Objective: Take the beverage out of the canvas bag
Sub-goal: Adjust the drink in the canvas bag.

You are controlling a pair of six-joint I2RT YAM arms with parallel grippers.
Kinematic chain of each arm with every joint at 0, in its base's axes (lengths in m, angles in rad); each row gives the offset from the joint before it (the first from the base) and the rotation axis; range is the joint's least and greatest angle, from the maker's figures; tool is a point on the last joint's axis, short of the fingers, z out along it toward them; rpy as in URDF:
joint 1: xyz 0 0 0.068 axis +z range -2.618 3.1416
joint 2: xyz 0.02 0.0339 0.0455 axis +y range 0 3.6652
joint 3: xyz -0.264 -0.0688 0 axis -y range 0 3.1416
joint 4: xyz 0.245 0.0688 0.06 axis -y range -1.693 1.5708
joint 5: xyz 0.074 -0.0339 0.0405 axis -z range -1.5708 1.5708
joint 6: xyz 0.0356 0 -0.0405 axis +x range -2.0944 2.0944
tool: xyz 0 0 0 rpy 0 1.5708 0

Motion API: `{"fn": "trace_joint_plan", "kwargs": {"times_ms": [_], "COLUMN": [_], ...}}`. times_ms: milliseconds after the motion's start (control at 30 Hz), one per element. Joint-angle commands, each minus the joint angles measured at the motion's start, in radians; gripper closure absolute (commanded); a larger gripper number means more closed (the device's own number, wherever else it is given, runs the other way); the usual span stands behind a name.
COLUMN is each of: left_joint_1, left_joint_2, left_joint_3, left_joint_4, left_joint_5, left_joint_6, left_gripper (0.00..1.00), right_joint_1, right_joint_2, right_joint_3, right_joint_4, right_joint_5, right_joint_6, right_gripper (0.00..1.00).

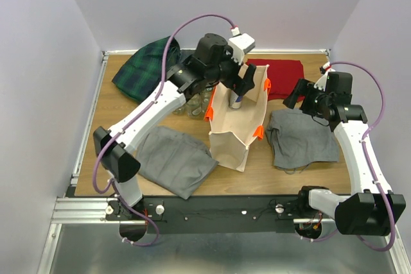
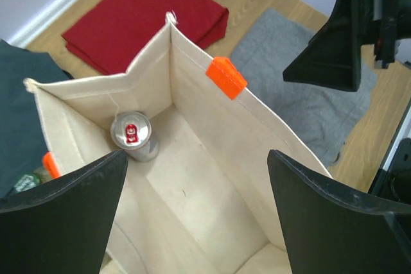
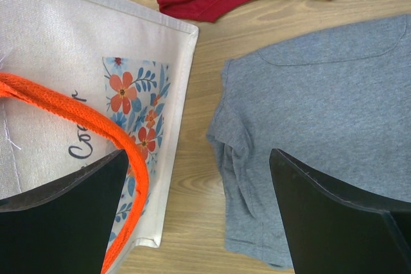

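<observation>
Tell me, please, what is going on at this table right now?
The left gripper hovers open over the mouth of the upright canvas bag, with nothing in it. A beverage can stands inside the bag, in a corner at the bottom, untouched. The right gripper is open and empty too, beside the bag and above the edge of a grey cloth. The beverage is not yet out.

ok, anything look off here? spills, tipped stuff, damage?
Nothing stands out. The canvas bag stands upright with its mouth open. The can sits upright in a corner inside, with no spill showing. The grey cloth beside it is rumpled, nothing more.
</observation>
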Motion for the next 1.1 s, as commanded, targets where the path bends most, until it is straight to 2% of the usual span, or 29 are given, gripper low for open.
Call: {"fn": "trace_joint_plan", "kwargs": {"times_ms": [0, 100, 433, 1067], "left_joint_1": [-0.019, -0.019, -0.017, 0.069], "left_joint_2": [0.087, 0.144, 0.227, 0.316], "left_joint_3": [0.087, 0.141, 0.176, 0.195], "left_joint_4": [-0.123, -0.177, -0.225, -0.176], "left_joint_5": [-0.050, -0.096, -0.190, -0.122], "left_joint_6": [0.017, 0.014, -0.021, -0.090], "left_gripper": [0.01, 0.01, 0.01, 0.01], "right_joint_1": [-0.007, -0.007, -0.007, -0.007], "right_joint_2": [-0.007, -0.004, -0.021, -0.036], "right_joint_3": [-0.009, -0.006, -0.026, -0.035], "right_joint_4": [0.008, 0.009, 0.009, 0.016], "right_joint_5": [0.010, 0.008, 0.028, 0.050], "right_joint_6": [0.000, 0.000, 0.003, -0.017], "right_gripper": [0.00, 0.00, 0.00, 0.00]}}
